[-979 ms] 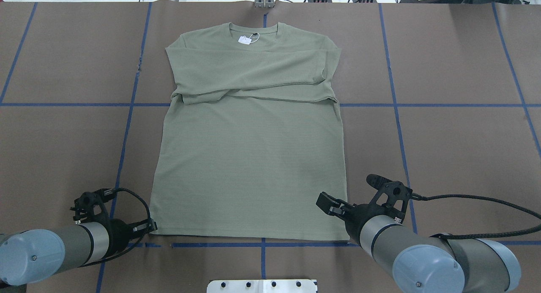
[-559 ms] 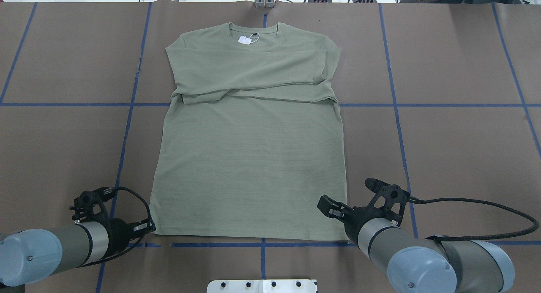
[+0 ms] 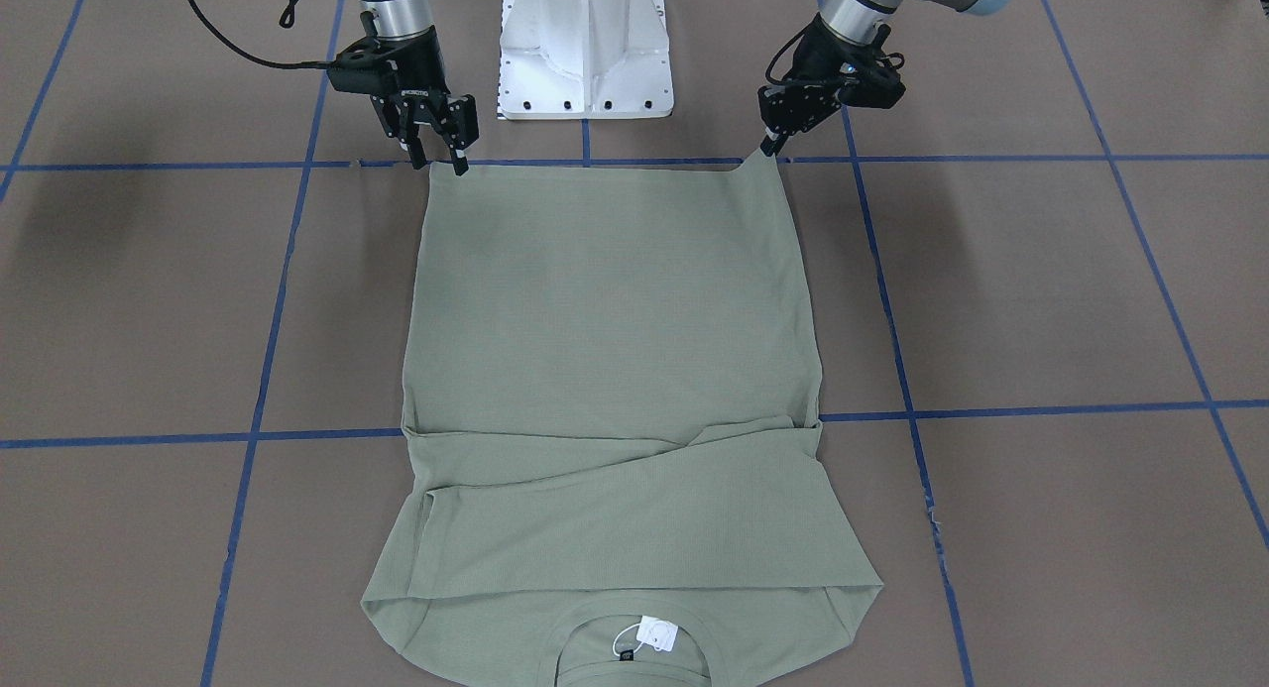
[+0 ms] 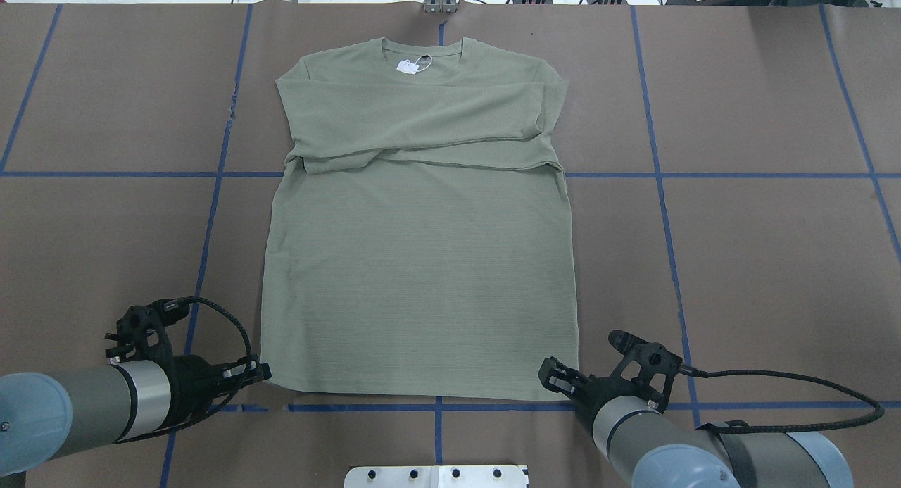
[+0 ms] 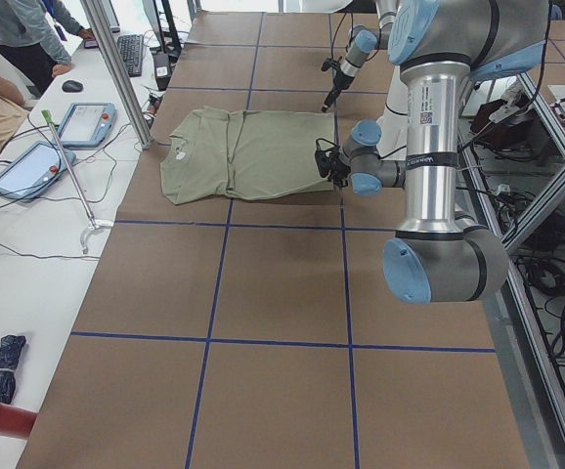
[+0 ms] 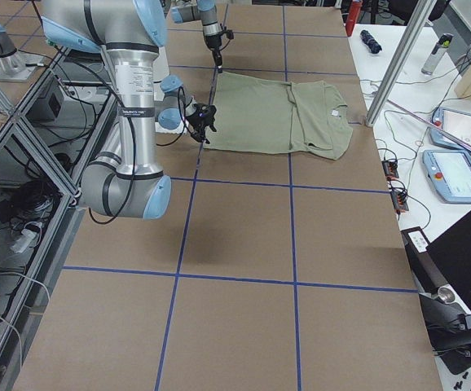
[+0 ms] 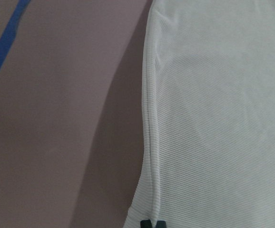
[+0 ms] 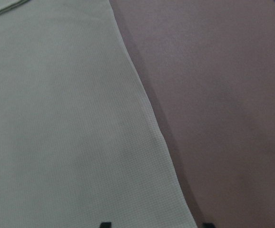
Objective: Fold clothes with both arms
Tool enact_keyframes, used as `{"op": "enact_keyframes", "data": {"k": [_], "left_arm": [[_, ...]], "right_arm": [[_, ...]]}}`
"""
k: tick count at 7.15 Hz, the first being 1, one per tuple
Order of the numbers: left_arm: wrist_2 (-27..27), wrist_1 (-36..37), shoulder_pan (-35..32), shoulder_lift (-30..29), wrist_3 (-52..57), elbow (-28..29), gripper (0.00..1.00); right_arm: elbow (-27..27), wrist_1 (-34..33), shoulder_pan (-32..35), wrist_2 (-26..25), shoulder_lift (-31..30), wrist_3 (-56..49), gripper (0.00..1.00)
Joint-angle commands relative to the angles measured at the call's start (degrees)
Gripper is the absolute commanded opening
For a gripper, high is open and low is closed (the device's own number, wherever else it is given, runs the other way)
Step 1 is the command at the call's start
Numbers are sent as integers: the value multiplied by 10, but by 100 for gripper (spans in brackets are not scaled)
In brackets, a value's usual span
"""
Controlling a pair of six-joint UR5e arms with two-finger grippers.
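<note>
Two tools at the shirt's near hem corners: one pinching, one spread.

The left tool (image 3: 767, 148) is closed tight on one hem corner of the sage-green shirt (image 4: 422, 263), and the cloth rises to a small peak there. The right tool (image 3: 437, 158) stands wide open astride the other hem corner and grips nothing; whether its tips touch the cloth cannot be told. Beyond them the shirt lies flat on the brown tabletop (image 4: 760, 263), with its sleeves (image 4: 415, 122) folded across the chest and the white tag (image 4: 407, 66) at the far neckline.

shirt collar (image 3: 634, 675) cut off in front view, tag (image 4: 407, 66) print unreadable
</note>
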Motion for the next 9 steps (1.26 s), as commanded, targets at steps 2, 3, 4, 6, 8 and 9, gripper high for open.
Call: {"op": "enact_keyframes", "data": {"k": [2,3,4,6,8,9], "left_arm": [[-1,0,-1,-1,0,-7,0],[-1,0,-2,-1,0,-8,0],[-1,0,-2,-1,0,-12,0],[-1,0,-1,-1,0,-16,0],[-1,0,-1,-1,0,-16,0],[-1,0,-1,-1,0,-16,0]], "right_arm": [[-8,-5,-32,-30,-12,2,66],[-20,-6,-32,-50,-9,1,66],[-32,-6,-33,-51,-5,1,64],[-33,-5,-33,-51,-3,1,64],[-31,-5,-34,-51,-3,1,63],[-31,-5,-36,-51,-2,1,53]]}}
